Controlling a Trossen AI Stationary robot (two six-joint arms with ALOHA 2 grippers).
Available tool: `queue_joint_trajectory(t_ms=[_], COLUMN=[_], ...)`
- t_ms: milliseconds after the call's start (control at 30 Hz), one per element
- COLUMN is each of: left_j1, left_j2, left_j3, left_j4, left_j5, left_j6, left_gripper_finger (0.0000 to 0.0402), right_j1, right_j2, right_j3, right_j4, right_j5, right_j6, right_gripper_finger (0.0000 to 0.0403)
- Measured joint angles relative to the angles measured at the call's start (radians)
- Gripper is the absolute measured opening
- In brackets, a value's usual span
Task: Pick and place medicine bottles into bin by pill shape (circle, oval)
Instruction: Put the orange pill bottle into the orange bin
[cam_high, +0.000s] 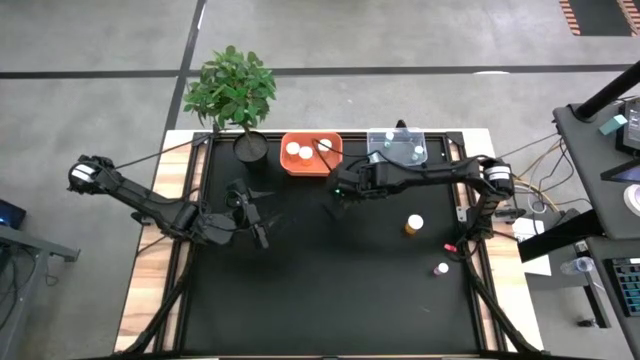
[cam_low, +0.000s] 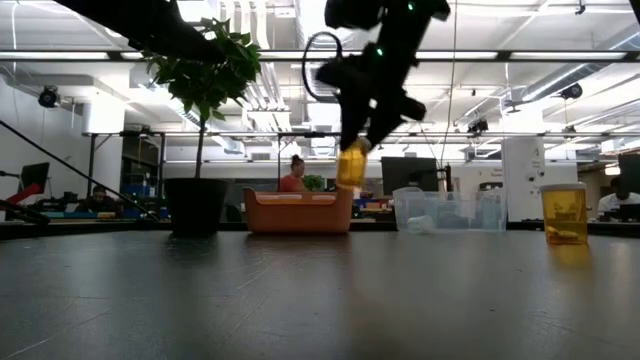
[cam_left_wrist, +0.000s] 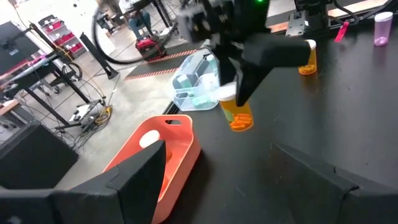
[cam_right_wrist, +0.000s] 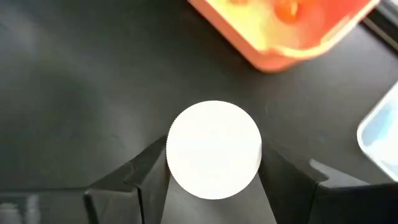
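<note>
Amber bottle (cam_low: 351, 165) with a white cap hangs upright, clamped between the right gripper's (cam_right_wrist: 213, 180) fingers, clear of the black table (cam_high: 330, 280) and just short of the orange bin (cam_high: 311, 155); the clear bin (cam_high: 397, 148) lies beside it. Left gripper (cam_high: 248, 215), fingers apart, waits well left of the orange bin.

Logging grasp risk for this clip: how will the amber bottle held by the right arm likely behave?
The amber bottle, clamped at its white cap by the right gripper, looks rigid and probably light. Its round cap could slip or twist in the jaws. Hanging clear of the table and slightly tilted, it may swing.
</note>
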Motion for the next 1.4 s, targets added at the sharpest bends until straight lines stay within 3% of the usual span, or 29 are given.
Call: queue_joint_trajectory(t_ms=[500,1400], left_j1=[0.0,0.0], left_j2=[-0.008,-0.008], left_j3=[0.0,0.0], left_j4=[0.0,0.001], left_j5=[0.001,0.0], left_j6=[0.04,0.048], left_gripper_finger=[0.027,0.027], right_j1=[-0.048,-0.116], right_j2=[0.0,0.032], right_j3=[0.174,0.181], right_j4=[-0.02,0.113], right_j5=[0.003,-0.01], right_j6=[-0.12,-0.209], right_gripper_finger=[0.0204,0.0204])
